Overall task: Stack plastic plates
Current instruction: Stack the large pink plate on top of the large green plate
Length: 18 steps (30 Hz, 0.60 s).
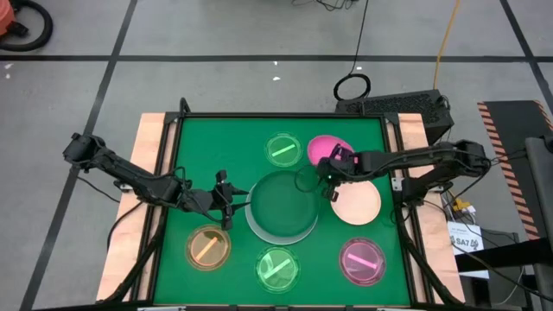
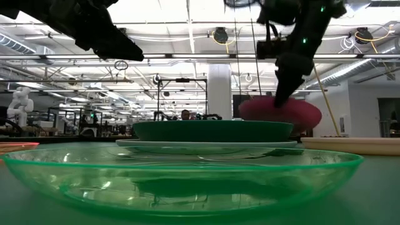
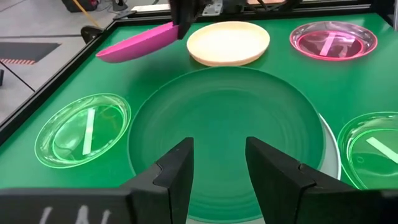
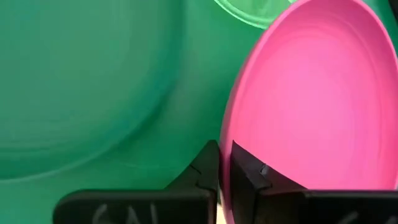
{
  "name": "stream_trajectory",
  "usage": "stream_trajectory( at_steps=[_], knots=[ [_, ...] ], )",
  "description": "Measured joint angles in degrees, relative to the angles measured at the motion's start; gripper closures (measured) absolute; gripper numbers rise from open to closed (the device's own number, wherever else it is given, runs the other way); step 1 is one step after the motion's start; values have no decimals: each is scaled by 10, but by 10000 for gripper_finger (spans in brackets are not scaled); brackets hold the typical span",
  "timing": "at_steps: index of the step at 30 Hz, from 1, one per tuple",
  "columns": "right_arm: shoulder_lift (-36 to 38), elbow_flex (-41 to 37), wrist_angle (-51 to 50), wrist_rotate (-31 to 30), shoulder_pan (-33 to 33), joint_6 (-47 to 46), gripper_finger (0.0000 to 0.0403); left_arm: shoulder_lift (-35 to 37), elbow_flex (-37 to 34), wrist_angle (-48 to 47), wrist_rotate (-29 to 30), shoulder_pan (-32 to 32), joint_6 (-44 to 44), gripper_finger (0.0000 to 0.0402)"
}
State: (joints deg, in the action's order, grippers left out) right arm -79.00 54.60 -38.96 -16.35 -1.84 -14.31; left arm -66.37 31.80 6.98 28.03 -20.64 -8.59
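A dark green plate lies on a pale mint-white plate at the mat's middle. My right gripper is shut on the bright pink plate, which is tilted beyond the stack. The cream plate lies flat right of the stack. Two small translucent green plates, an orange one and a striped pink one lie around them. My left gripper is open just left of the stack, its fingers over the dark green rim, touching nothing. My right gripper pinches the bright pink plate's rim between its two fingers, on the side facing the stack. The fingers point down from above. The plate is tilted, with the held edge raised and the opposite edge low by the mat.
A raised black frame borders the green mat. Wooden strips flank it left and right. Small plates take the mat's near strip and far middle. The cream plate sits close under the right arm.
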Motion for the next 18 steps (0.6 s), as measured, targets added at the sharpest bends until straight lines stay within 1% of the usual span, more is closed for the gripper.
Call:
stream_trajectory(
  at_steps=[6,10,14,18],
  knots=[
    [1,42,-3,-43,81,-15,394,0,0,-5,0,0,-2,248],
    [1,59,13,-78,135,-11,394,0,0,-4,0,0,-2,248],
    [1,66,16,-109,179,25,394,0,0,-4,0,0,-2,248],
    [1,66,27,-109,214,60,394,0,0,-4,0,0,-6,248]
  ],
)
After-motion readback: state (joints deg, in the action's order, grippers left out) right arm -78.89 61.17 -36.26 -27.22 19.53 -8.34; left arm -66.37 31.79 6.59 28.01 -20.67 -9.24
